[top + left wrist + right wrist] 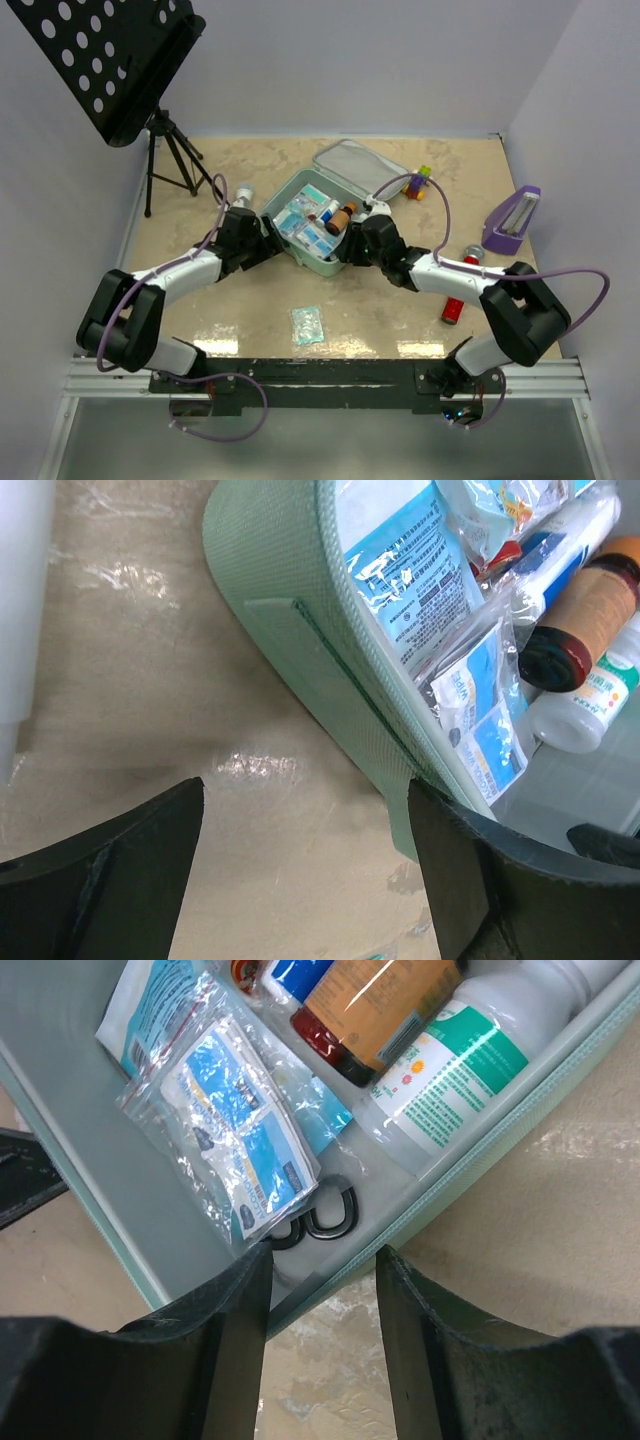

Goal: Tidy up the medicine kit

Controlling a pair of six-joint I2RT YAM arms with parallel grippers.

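Mint-green medicine kit | left tool wide open beside its wall | right tool partly open astride its rim

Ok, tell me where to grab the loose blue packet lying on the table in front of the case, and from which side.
Take the blue packet from straight above, pinching across its narrower width. It lies flat on the table, apart from the medicine kit, and looks thin and soft, so a sideways approach would likely find no edge to catch.
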